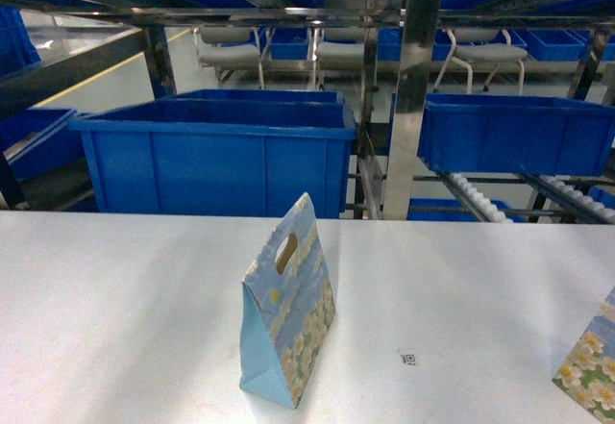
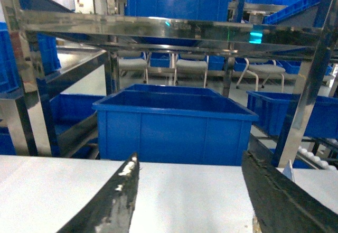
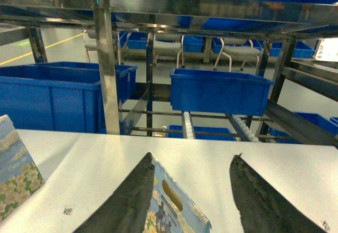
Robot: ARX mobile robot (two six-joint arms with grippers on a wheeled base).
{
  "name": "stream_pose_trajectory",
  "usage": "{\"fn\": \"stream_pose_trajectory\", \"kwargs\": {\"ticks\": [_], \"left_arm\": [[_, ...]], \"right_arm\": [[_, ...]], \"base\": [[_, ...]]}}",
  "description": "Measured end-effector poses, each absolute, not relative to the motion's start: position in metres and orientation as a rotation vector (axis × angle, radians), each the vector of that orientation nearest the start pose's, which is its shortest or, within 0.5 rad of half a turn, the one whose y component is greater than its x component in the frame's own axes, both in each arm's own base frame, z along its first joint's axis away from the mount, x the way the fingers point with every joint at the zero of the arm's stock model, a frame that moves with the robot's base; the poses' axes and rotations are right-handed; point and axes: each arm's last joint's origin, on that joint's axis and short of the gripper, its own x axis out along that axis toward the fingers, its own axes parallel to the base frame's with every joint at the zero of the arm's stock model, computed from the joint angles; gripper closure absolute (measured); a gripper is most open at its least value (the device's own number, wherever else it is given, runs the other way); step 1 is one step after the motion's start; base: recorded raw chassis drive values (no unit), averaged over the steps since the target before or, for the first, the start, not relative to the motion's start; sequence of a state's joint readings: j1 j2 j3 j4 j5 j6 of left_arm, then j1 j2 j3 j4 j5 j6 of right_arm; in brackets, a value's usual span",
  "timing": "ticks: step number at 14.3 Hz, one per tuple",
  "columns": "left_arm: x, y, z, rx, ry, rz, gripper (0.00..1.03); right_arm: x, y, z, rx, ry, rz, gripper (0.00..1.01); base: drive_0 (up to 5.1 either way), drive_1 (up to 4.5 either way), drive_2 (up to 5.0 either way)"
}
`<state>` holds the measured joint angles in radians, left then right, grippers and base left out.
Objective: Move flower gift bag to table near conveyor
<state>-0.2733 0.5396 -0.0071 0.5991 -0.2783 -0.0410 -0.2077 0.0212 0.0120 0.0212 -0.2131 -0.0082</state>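
Conveyor (image 1: 500,203): steel rack with white roller lanes, beyond my table's far edge.
Bins (image 1: 216,155): blue, resting in the rack behind the table.
Table (image 1: 115,299): white, with a small black mark (image 1: 408,358).
Flower gift bag (image 1: 288,304): upright mid-table.
Second flower bag (image 3: 171,206): between my right gripper's (image 3: 193,201) spread fingers, touching the left one.
Left gripper (image 2: 187,201): released, holding nothing, over bare table.

The white table (image 1: 125,289) carries two upright flower gift bags, one mid-table (image 1: 288,304), another at its right edge (image 1: 591,366).
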Motion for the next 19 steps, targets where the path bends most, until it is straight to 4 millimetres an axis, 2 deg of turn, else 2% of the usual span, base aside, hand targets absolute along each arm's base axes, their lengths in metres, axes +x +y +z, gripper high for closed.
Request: {"fn": "stream_pose_trajectory", "kwargs": {"ticks": [3,4,6,8,9,10,17,19], "left_arm": [[0.116,-0.015,0.169,-0.024,-0.037,0.003,0.86],[0.114,-0.013,0.170,-0.024,-0.041,0.002,0.99],[0.110,0.000,0.170,-0.016,-0.010,0.013,1.01],[0.108,0.000,0.170,-0.015,-0.013,-0.004,1.01],[0.102,0.000,0.164,-0.015,0.042,-0.003,1.01],[0.097,0.000,0.169,-0.015,-0.018,-0.002,1.01],[0.097,0.000,0.167,-0.015,-0.001,-0.001,1.01],[0.097,0.000,0.167,-0.015,-0.001,-0.001,1.00]], "right_arm": [[0.097,-0.001,0.167,-0.008,-0.003,0.011,0.96],[0.097,0.001,0.167,-0.009,-0.003,0.026,0.99],[0.097,0.000,0.167,-0.008,-0.004,0.003,0.99],[0.097,0.000,0.167,-0.008,-0.004,0.003,0.99],[0.097,0.000,0.167,-0.008,-0.004,0.003,0.99],[0.097,0.000,0.167,-0.008,-0.004,0.003,0.99],[0.097,0.000,0.167,-0.008,-0.004,0.003,0.99],[0.097,0.000,0.167,-0.008,-0.004,0.003,0.92]], "base": [[0.0,0.00,0.0],[0.0,0.00,0.0],[0.0,0.00,0.0],[0.0,0.00,0.0],[0.0,0.00,0.0],[0.0,0.00,0.0],[0.0,0.00,0.0],[0.0,0.00,0.0]]}}
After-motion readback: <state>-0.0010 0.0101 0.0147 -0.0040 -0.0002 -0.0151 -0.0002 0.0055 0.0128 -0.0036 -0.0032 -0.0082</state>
